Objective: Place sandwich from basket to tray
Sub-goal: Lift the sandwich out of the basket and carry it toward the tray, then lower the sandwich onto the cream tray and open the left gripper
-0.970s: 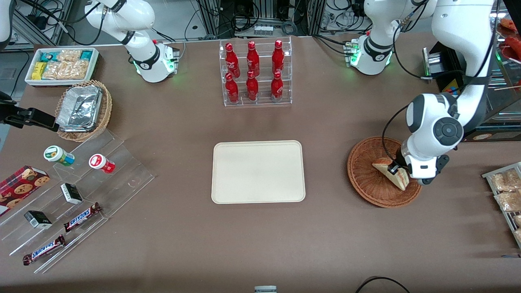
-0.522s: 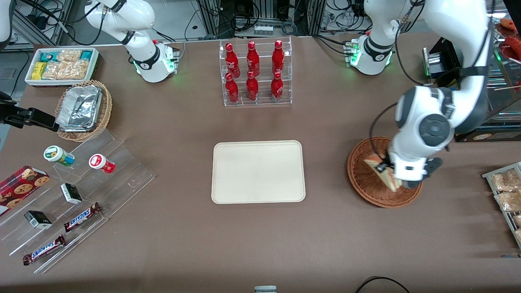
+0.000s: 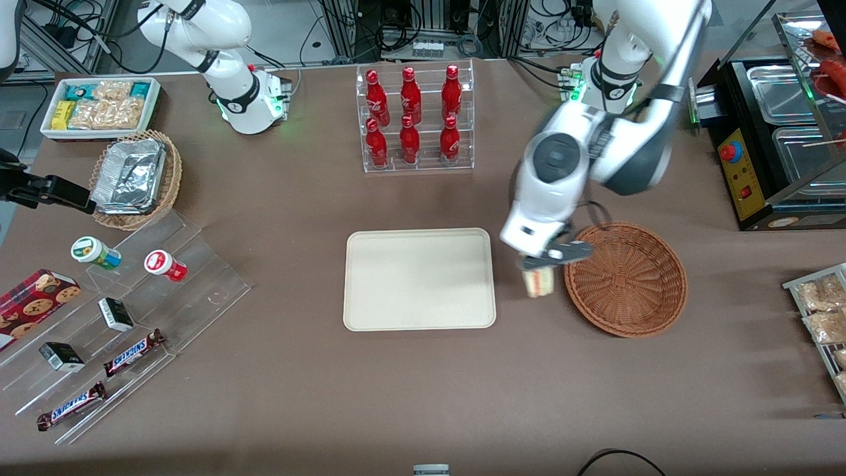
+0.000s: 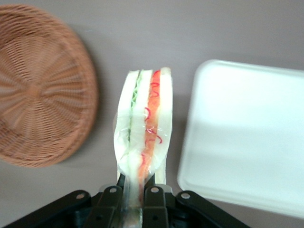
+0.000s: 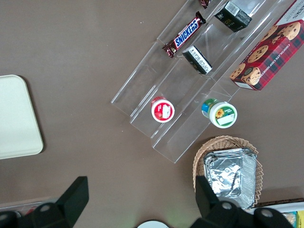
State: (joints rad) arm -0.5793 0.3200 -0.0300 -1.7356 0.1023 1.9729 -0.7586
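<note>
My left gripper is shut on the sandwich, a clear-wrapped wedge of white bread with green, orange and red filling along its cut edge. It hangs in the air over the brown table, in the gap between the reddish-brown wicker basket and the cream tray. Nothing lies in the basket or on the tray.
A clear rack of red bottles stands farther from the front camera than the tray. Toward the parked arm's end are a tan basket of foil containers, a white snack box and a clear stepped stand. Snack packets lie at the working arm's end.
The gripper has lifted the sandwich out of the basket and carried it sideways toward the tray, so the basket now holds nothing.
</note>
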